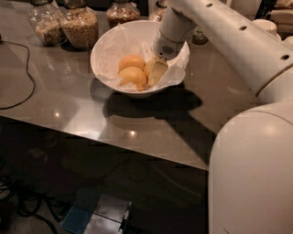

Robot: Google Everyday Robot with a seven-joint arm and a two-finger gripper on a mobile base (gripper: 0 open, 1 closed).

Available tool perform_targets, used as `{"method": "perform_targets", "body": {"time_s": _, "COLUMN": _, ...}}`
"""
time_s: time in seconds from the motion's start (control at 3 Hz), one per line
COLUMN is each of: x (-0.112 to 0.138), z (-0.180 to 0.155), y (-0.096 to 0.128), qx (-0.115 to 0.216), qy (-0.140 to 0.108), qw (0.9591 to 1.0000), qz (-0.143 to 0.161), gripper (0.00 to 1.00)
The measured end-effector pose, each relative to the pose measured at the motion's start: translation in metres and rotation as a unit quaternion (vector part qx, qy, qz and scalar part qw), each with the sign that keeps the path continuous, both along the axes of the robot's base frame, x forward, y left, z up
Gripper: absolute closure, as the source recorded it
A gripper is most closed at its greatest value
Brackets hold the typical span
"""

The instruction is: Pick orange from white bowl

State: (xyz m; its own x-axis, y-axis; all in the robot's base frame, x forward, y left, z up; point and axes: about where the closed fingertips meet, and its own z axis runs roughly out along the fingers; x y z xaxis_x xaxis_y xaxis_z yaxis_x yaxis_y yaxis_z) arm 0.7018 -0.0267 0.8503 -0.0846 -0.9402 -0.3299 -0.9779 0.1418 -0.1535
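Nearest, well short of the pincer and off to its right in the view: the robot's rounded white body. On the dim floor, far below the pincer and to its left: tangled dark cables and a flat blue-and-grey box. Next, the glossy grey table, with a thin black cord curling along it well left of the pincer.

Right around the pincer: the white bowl, lined with crumpled white paper and throwing a dark shadow toward the camera. Down inside the bowl, in its right half: the pincer, pointing downward from the white arm dotted with small holes. Against the pincer's left side and partly hidden by it: the orange, resting on the paper. Open or clamped on the orange: cannot tell.

Just left of the orange: a round fruit. Nearer the camera than that one and just beside it: another round fruit.

Beyond the bowl, behind the pincer and to its left: a jar of pale grain, a jar of brown bits and a jar of dark contents. Behind the pincer and to its right: a stack of small white dishes.
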Motion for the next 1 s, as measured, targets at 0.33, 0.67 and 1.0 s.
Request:
{"method": "perform_targets", "body": {"time_s": 0.33, "x": -0.0022, "z": -0.0153, "y": -0.0003, "qx": -0.001, "qy": 0.021, "qw": 0.9998, "qz": 0.002, "gripper": 0.46}}
{"method": "perform_targets", "body": {"time_s": 0.67, "x": -0.0030, "z": -0.0157, "y": -0.0019, "qx": 0.003, "qy": 0.025, "qw": 0.9997, "qz": -0.001, "gripper": 0.70}}
{"method": "perform_targets", "body": {"time_s": 1.0, "x": -0.0031, "z": -0.0156, "y": -0.0019, "qx": 0.003, "qy": 0.025, "qw": 0.9997, "qz": 0.000, "gripper": 0.93}}
